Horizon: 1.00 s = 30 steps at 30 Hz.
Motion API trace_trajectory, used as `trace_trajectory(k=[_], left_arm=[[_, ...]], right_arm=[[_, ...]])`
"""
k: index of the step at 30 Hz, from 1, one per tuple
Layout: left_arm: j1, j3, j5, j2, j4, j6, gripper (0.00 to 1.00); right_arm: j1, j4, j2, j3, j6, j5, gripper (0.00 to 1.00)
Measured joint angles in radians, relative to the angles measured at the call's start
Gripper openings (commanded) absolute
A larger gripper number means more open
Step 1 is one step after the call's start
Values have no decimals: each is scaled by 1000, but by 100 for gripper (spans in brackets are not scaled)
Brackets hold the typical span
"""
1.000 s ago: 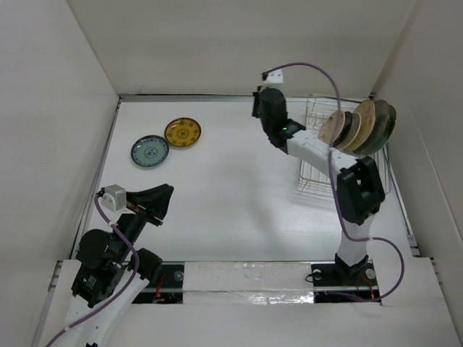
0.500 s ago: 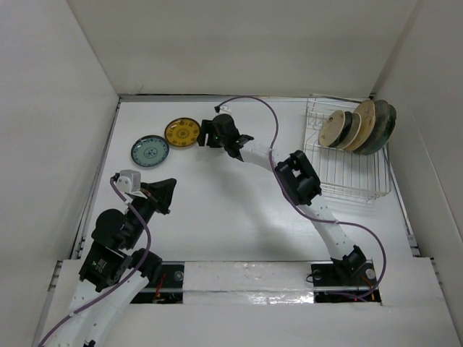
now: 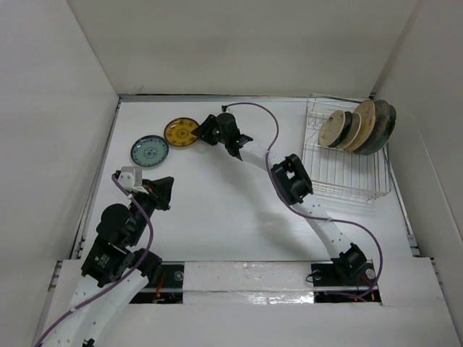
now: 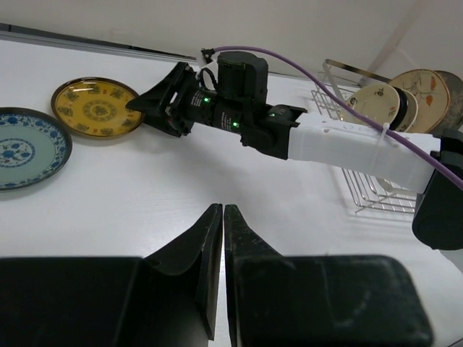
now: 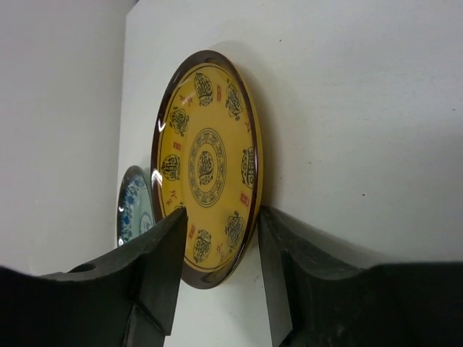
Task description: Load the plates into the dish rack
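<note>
We are getting close: six in, two more to load.
On the left, the teal plate (image 3: 150, 151) is lying flat on the table (image 3: 239, 217). Our left gripper (image 4: 223, 212) is hanging near it, jaws pressed together and holding nothing. Next, the yellow plate (image 5: 208, 168) is lying flat too, and our right gripper (image 5: 219, 235) is sitting at its edge with jaws wide, not gripping yet. Far right, the dish rack (image 3: 343, 181) is holding what look like six upright plates (image 3: 358, 126).

Glossy glazed yellow plate (image 5: 210, 168), wire rack (image 3: 340, 177)
</note>
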Motion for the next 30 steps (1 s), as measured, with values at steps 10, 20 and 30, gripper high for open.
trace_trajectory(k=[10, 20, 30], left_arm=[[0, 0, -23, -2, -3, -1, 5], [0, 0, -21, -31, -3, -1, 5], [0, 0, 28, -113, -2, 3, 7]], right_arm=[[0, 106, -35, -146, 85, 9, 0], [11, 212, -320, -600, 15, 139, 0], [-51, 200, -874, -994, -326, 295, 0]])
